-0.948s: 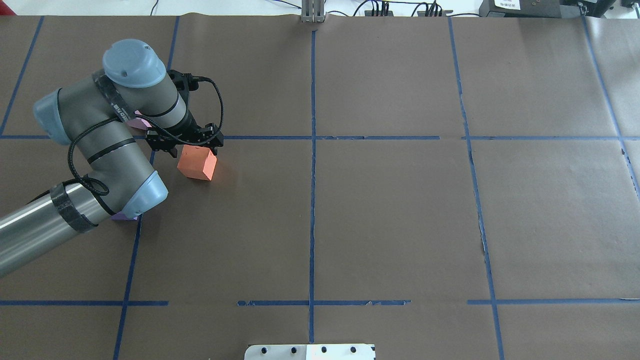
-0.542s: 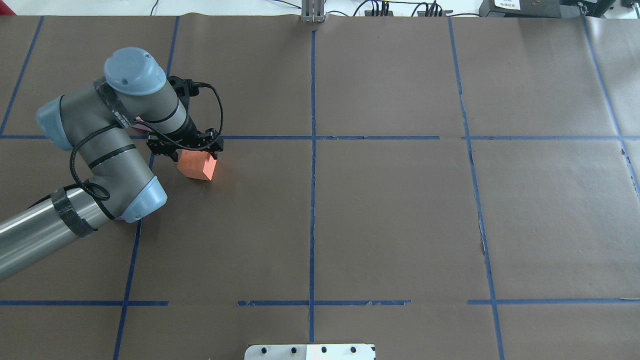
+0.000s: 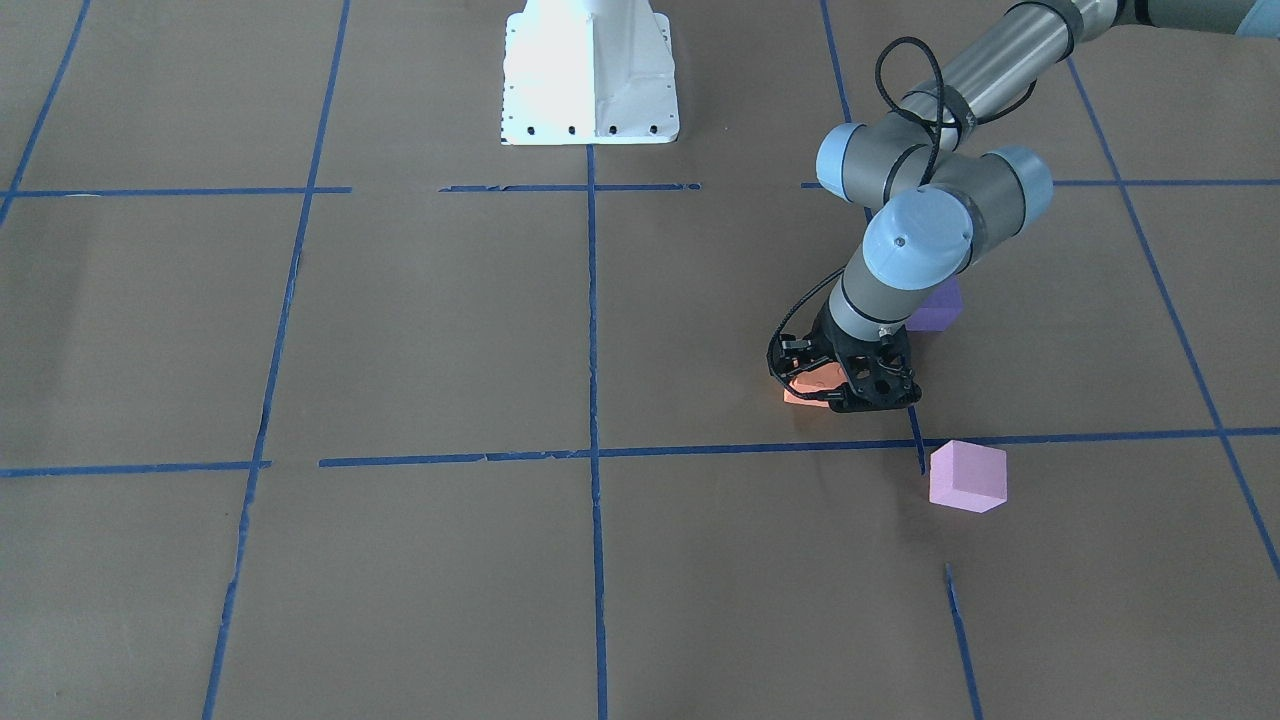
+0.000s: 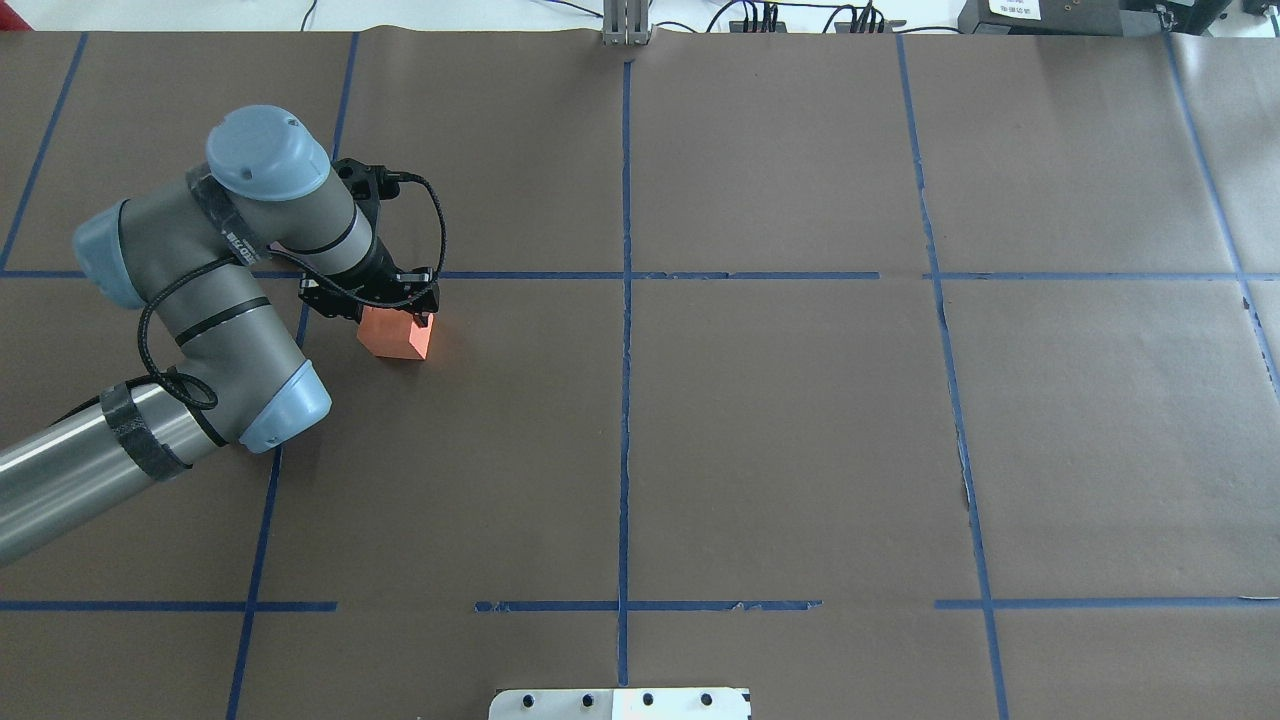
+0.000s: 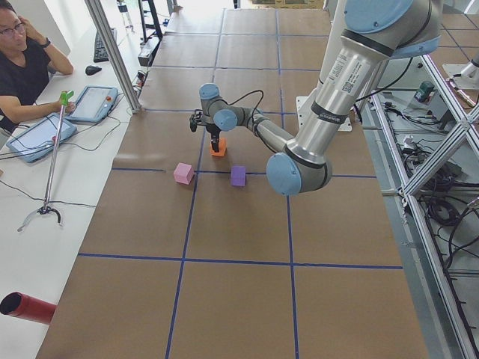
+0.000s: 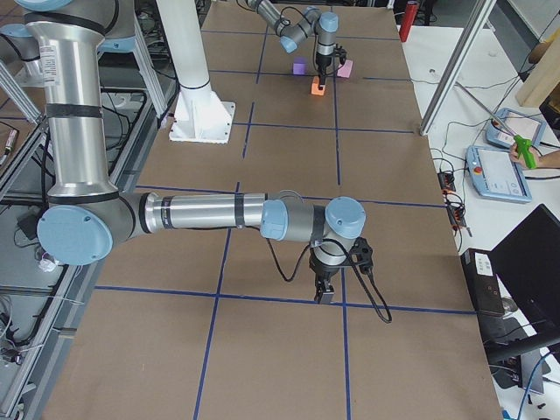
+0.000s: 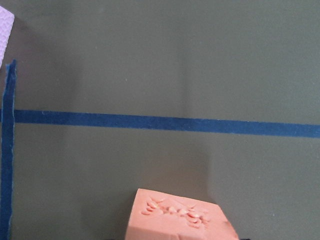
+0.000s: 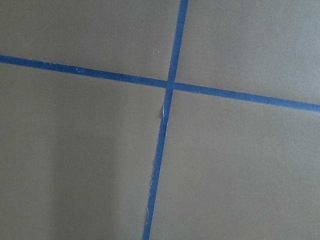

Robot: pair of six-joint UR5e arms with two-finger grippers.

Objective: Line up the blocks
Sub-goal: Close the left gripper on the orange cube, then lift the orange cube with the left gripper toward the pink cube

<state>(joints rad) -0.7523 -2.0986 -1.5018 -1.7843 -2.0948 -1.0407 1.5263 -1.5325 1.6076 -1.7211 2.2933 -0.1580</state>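
My left gripper point(image 4: 387, 311) is still mostly open, closing around the orange block point(image 4: 397, 338), which rests on the brown table, close to a blue tape line. In the front-facing view the gripper point(image 3: 848, 388) covers most of the orange block point(image 3: 803, 394). The dark blue-purple block point(image 3: 937, 306) lies behind the arm, and the pale pink-lilac block point(image 3: 967, 476) lies beyond the tape line. The arm hides both in the overhead view. The left wrist view shows the orange block point(image 7: 177, 220) at the bottom edge. My right gripper point(image 6: 325, 292) hangs over bare table far off; I cannot tell whether it is open.
Blue tape lines point(image 4: 625, 300) divide the brown paper-covered table into squares. The white robot base point(image 3: 588, 70) stands at the table's near side. An operator point(image 5: 22, 67) sits beyond the far edge with tablets and a grabber stick.
My left gripper has lowered toward the orange block on the table and drawn slightly back; the block looks smaller in the overhead view. The arm now covers the pink and purple blocks.
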